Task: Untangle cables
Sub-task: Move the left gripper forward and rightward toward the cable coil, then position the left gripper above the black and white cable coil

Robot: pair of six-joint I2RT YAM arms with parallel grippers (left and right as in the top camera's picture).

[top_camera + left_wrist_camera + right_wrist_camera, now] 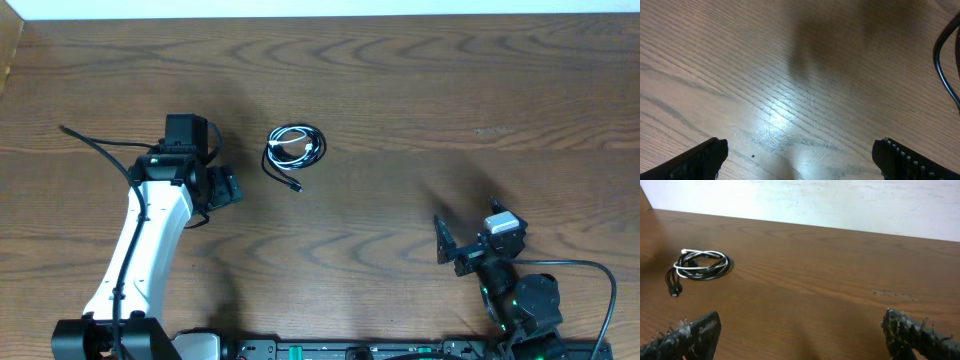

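The black cable point(283, 163) and the white cable point(296, 141) lie coiled together in one small bundle on the wooden table, near the middle. The bundle also shows in the right wrist view point(700, 265), at far left, with a black plug end trailing toward the front. My left gripper point(222, 187) is open and empty, just left of the bundle; its view shows bare wood between the fingers point(799, 157). My right gripper point(450, 245) is open and empty, far off at the lower right point(800, 332).
The wooden table point(420, 90) runs to a white wall at the back. The bundle's black cable crosses the right edge of the left wrist view. The arm bases stand at the front edge.
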